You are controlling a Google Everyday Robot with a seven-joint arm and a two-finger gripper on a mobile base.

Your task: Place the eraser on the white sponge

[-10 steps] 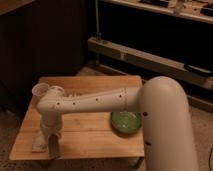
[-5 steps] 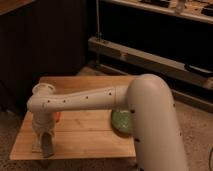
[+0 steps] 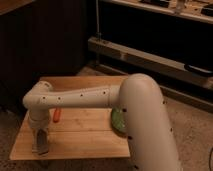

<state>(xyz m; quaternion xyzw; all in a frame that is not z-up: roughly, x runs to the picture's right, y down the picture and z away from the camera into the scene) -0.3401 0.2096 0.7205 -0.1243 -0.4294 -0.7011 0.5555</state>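
My gripper (image 3: 40,144) points straight down at the front left corner of the wooden table (image 3: 85,140). A small flat whitish-grey block, the white sponge (image 3: 41,149), lies right under it, largely hidden by the gripper. I cannot make out an eraser in the gripper. A small orange-red elongated object (image 3: 57,115) lies on the table just right of my wrist; I cannot tell whether it is the eraser.
A round green dish (image 3: 117,121) sits at the table's right side, half hidden behind my arm (image 3: 90,97). Dark shelving (image 3: 150,55) stands behind the table. Speckled floor (image 3: 190,125) lies to the right.
My arm's big body has swung left and nearer, covering more of the green dish. The gripper stays over the front left corner. The orange-red object now shows beside the wrist.
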